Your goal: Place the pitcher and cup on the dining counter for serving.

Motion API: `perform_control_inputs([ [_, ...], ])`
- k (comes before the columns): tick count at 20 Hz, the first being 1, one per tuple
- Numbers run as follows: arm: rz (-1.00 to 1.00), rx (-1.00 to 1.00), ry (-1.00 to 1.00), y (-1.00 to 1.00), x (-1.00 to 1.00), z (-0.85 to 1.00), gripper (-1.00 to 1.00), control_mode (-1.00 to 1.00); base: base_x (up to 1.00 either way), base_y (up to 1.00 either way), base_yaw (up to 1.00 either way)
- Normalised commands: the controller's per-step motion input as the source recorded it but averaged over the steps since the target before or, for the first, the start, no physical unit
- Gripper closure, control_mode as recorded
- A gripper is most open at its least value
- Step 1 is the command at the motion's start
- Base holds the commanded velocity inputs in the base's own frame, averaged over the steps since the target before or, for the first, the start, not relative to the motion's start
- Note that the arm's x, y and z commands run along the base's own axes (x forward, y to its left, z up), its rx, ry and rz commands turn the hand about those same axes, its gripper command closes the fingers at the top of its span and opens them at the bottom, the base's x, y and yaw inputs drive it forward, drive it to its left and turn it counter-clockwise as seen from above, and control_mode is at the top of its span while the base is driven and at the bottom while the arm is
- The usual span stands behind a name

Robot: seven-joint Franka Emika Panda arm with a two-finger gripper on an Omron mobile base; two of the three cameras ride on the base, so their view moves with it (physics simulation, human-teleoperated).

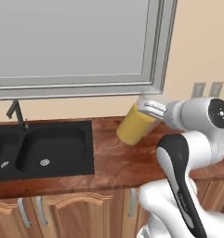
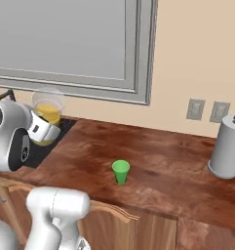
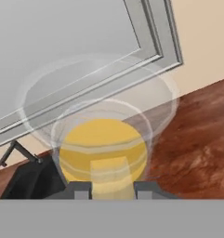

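No text, label, brand, number or sign is showing legibly anywhere in these views.

Pitcher (image 1: 133, 124) right of the sink (image 1: 43, 148), cup (image 2: 121, 172) further right on counter (image 2: 158, 166), canister (image 2: 229, 146) far right
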Motion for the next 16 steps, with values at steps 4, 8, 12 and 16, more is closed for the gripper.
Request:
perform_control_inputs([
  [4, 0.00, 0.00, 0.00, 0.00, 0.00, 0.00, 1.00, 1.00, -0.31, 0.33, 0.68],
  [8, 0.00, 0.00, 0.00, 0.00, 0.00, 0.00, 1.00, 1.00, -0.03, 0.50, 0.89],
  [12, 0.00, 0.00, 0.00, 0.00, 0.00, 0.00, 1.00, 1.00, 0.00, 0.37, 0.99],
  [16, 0.00, 0.00, 0.00, 0.00, 0.00, 0.00, 1.00, 1.00, 0.00, 0.23, 1.00],
])
